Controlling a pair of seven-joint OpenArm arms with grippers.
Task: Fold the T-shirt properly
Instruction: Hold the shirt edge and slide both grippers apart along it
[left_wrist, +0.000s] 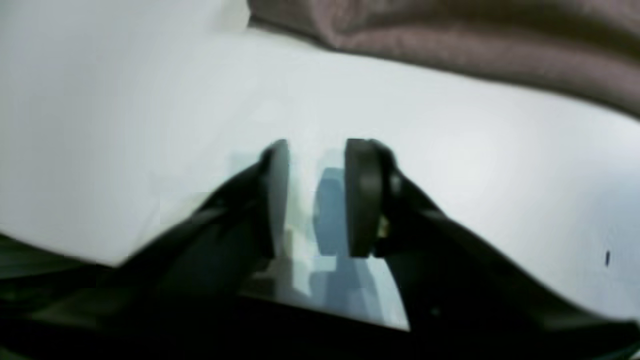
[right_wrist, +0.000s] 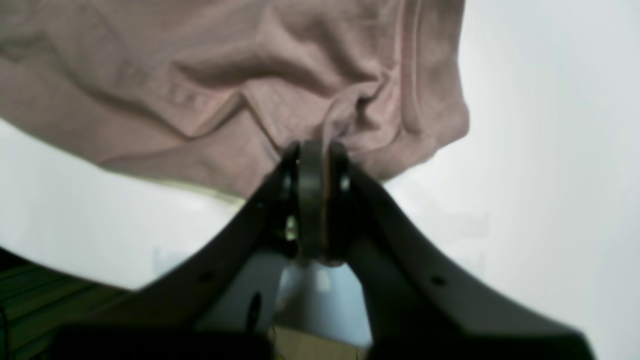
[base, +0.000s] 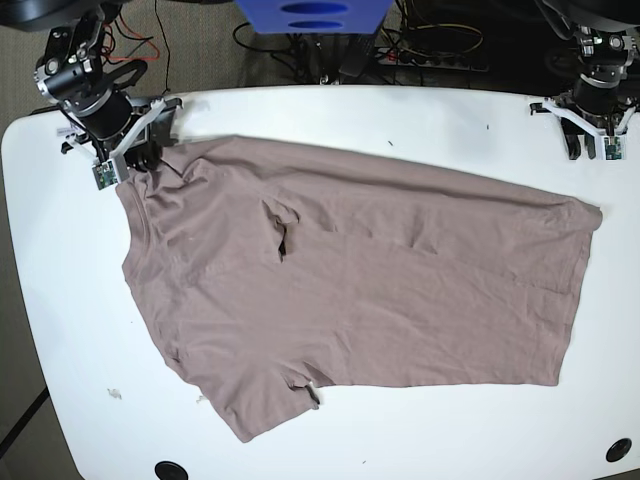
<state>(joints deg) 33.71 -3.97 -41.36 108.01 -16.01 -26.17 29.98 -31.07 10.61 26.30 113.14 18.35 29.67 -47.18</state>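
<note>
The taupe T-shirt (base: 360, 290) lies spread and wrinkled over most of the white table (base: 60, 330). A small fold stands up near its middle left. My right gripper (base: 140, 163) is at the back left corner of the shirt. In the right wrist view it (right_wrist: 315, 150) is shut on a bunched edge of the shirt (right_wrist: 225, 75). My left gripper (base: 590, 150) is at the back right of the table, apart from the shirt. In the left wrist view it (left_wrist: 317, 150) is open and empty over bare table, with the shirt's edge (left_wrist: 475, 45) beyond it.
A blue object (base: 315, 15) and cables lie behind the table's back edge. Two black round holes (base: 170, 468) (base: 620, 450) sit near the table's front edge. Small specks (base: 115, 393) lie at the front left.
</note>
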